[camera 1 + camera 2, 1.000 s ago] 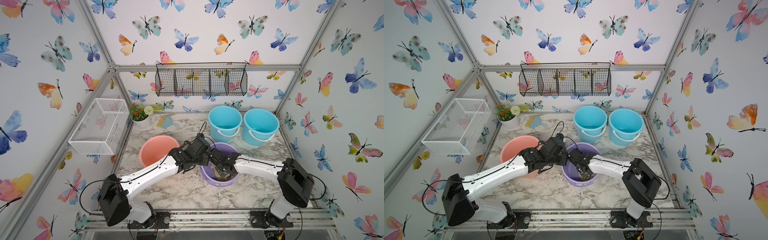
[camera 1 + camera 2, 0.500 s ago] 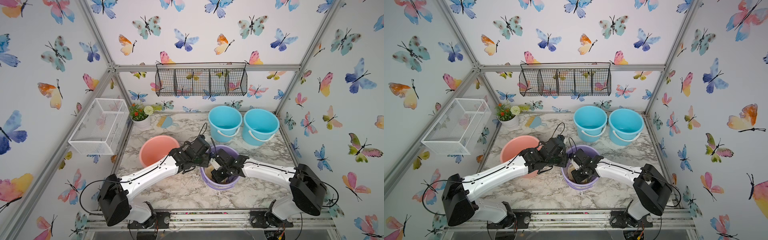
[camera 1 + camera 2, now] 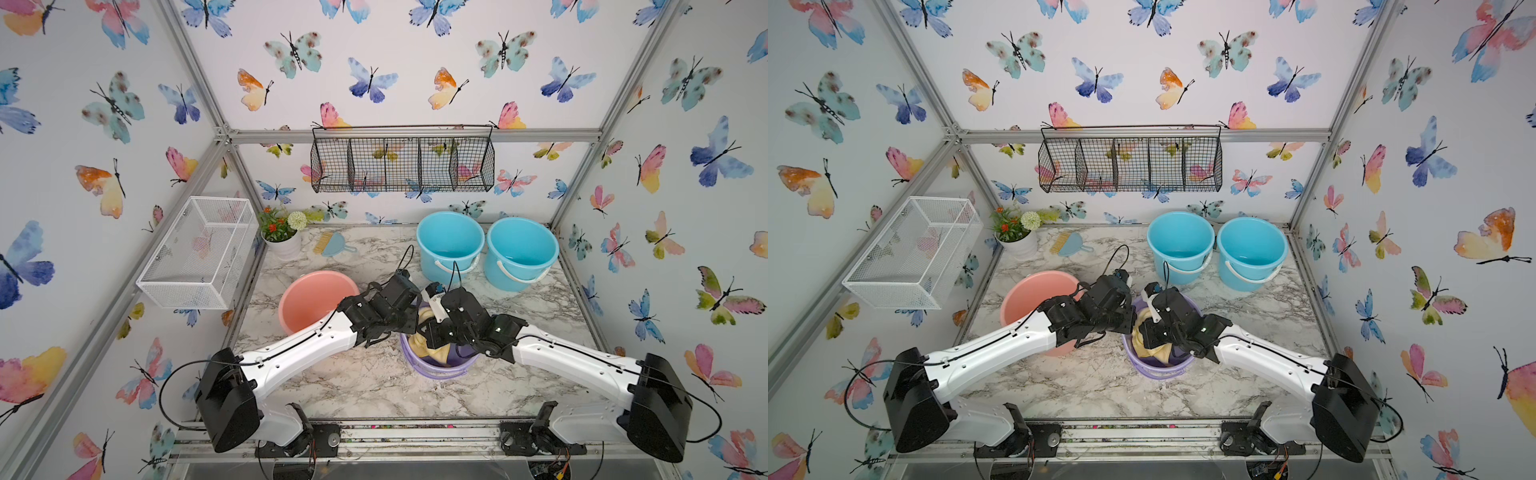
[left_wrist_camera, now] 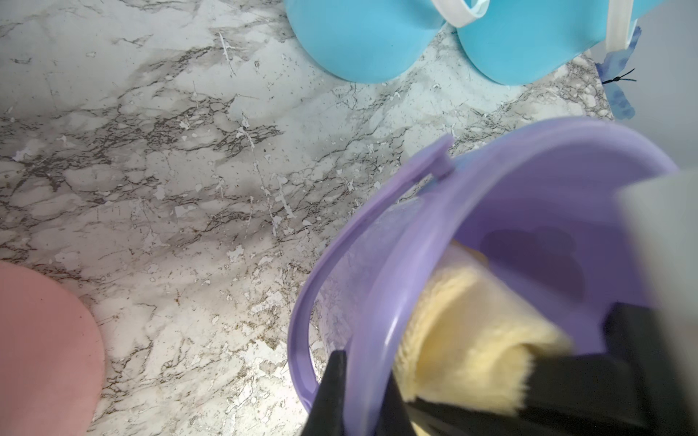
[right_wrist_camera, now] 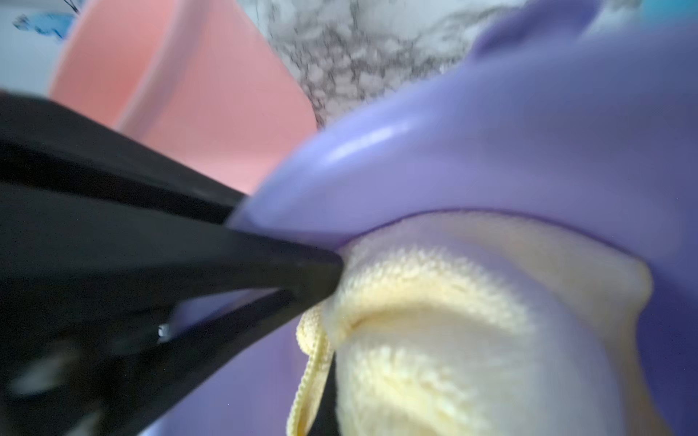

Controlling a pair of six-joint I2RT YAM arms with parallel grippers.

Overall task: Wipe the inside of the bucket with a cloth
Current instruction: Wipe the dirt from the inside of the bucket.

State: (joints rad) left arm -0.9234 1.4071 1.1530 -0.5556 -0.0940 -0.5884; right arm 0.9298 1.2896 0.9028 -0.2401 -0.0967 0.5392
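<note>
The bucket (image 3: pixel 436 368), purple, stands mid-surface (image 3: pixel 353 382), with the pink basin (image 3: pixel 307 299) at its 10 o'clock and two blue buckets (image 3: pixel 451 241) toward 12 and 1. The cloth (image 3: pixel 419 349) lies bunched inside it against the 9 o'clock wall. The left fingers (image 4: pixel 334 381) pinch the rim at 10 o'clock, one outside, one inside. The right fingers (image 3: pixel 430 334) reach into the bucket, closed tight on the cloth
</note>
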